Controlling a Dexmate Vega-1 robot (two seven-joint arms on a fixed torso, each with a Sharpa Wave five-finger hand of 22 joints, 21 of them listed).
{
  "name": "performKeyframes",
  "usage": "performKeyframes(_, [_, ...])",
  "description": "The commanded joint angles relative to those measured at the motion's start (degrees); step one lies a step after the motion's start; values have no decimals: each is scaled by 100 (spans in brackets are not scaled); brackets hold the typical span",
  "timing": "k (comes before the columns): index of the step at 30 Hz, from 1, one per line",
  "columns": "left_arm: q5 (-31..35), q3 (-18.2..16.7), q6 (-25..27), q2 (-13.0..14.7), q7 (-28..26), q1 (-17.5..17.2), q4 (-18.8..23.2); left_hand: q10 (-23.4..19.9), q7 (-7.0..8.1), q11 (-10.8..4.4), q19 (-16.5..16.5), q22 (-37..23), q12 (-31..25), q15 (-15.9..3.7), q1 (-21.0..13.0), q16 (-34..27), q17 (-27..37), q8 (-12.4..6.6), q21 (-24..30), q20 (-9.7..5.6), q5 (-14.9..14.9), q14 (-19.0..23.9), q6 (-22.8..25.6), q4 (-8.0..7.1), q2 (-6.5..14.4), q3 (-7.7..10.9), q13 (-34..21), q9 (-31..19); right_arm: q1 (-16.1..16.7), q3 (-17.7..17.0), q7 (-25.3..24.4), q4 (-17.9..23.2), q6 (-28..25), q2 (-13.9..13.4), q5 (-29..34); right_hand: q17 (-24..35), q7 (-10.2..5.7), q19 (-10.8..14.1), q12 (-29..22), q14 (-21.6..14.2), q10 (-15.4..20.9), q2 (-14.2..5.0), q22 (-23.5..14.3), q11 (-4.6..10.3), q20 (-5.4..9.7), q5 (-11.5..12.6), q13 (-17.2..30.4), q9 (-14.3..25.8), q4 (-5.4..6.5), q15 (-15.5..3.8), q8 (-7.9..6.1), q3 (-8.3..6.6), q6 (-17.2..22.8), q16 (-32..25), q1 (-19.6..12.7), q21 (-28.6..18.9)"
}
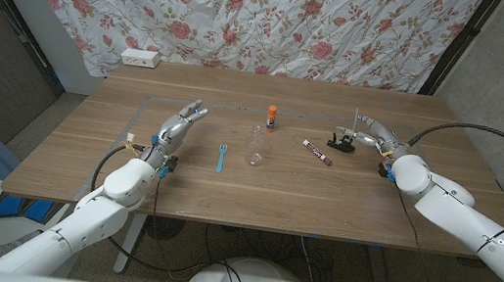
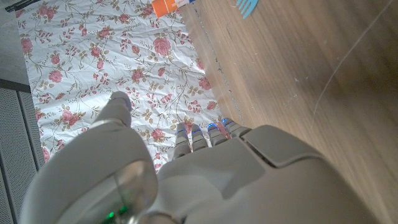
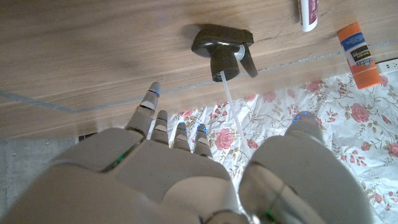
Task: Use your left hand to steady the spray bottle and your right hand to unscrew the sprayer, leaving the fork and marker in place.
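The sprayer (image 1: pixel 341 141) lies off the bottle (image 1: pixel 256 148), so the left hand (image 1: pixel 178 128) and right hand (image 1: pixel 374 136) rest open, holding nothing

Bottle (image 1: pixel 256 149) mid-table between fork (image 1: pixel 221 158) and marker (image 1: pixel 317 151).

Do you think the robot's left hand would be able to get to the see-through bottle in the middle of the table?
Probably yes. The left hand is open and holds nothing, and the bottle stands to its right. Only the blue fork lies on the wood between them, low and a bit nearer the robot, so the way looks free.
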State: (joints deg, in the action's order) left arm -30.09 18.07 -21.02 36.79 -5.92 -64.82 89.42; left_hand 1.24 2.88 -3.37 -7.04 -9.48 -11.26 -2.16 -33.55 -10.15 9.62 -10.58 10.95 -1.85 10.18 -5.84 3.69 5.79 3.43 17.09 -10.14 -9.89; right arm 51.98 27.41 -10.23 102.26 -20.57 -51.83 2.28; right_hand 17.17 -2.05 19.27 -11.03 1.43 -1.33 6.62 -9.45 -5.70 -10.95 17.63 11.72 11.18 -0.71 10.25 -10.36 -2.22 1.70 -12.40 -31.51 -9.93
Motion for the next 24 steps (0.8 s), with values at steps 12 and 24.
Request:
performKeyframes(12, [-134,30,-199,-127,348,409,-493,-22,-8,-11,32,-31,-3,-15,183,-14,4,0,6,-67,-2,-14,65,2,29,-26,2,-6,274,-599,-9,-770,1932,234,-1356,-72,-171,-589,-43,135,140,-55,-12,59,55,45,-64,-56,214,-47,-7,171,-151,63,425,51])
performKeyframes(24, [-365,27,-283,-170,691,612,-822,-79,-3,-30,87,-35,-12,-28,448,-31,26,0,16,-77,14,23,103,-101,130,-77,1,-7,242,-695,-35,-1233,2686,721,-1845,-146,-107,-863,-35,170,230,-173,-13,166,379,33,-108,-89,466,-155,-53,325,-3,63,908,2])
